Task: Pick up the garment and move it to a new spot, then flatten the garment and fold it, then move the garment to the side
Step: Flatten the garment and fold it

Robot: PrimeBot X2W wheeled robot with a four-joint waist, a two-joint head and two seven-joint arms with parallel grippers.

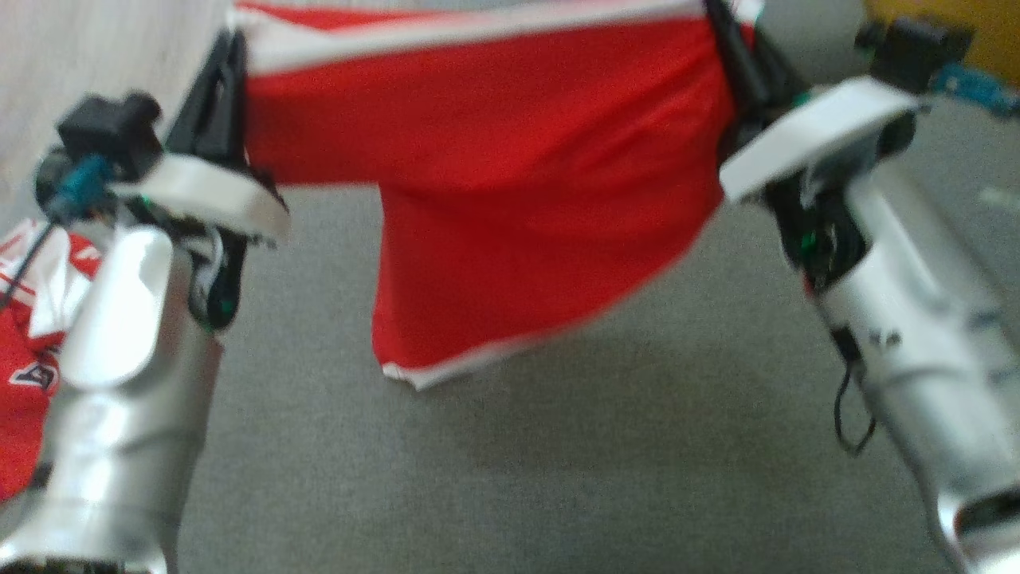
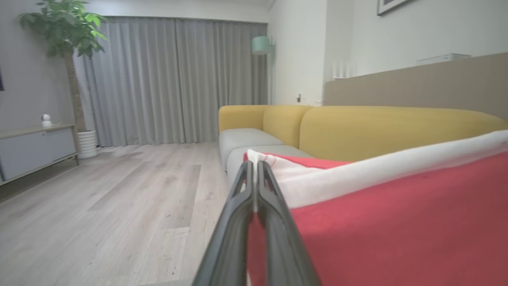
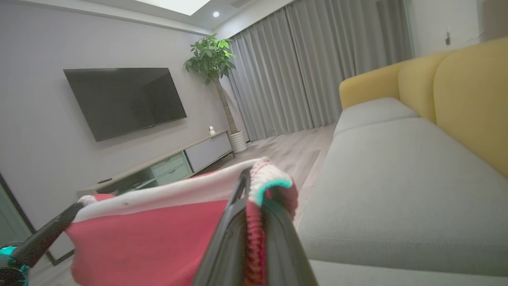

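The garment (image 1: 510, 159) hangs stretched between the two hands. Its upper edge runs from the fingertips of the left hand (image 1: 227, 64) straight across to the fingertips of the right hand (image 1: 729, 40). The rest of the cloth drops below and between them, over the grey sofa seat (image 1: 558, 478). The head view is blurred, so I cannot tell whether the lowest corner touches the seat or hangs just clear of it.

The left hand is clenched. In its wrist view the two dark fingers (image 2: 274, 206) lie pressed together, with one top corner of the garment pinched at their tips. The right hand is clenched too, its fingers closed on the opposite corner, where a bunched bit of white and red knit trim pokes out past the tips.

The garment is red, with a broad white band along the held upper edge and a thin white trim along the hem. The cloth is fairly taut near the top. Lower down it narrows, sagging into a slanted flap that reaches furthest down nearer the left hand.

Behind the left forearm, another red and white garment (image 1: 32, 319) lies on the seat.
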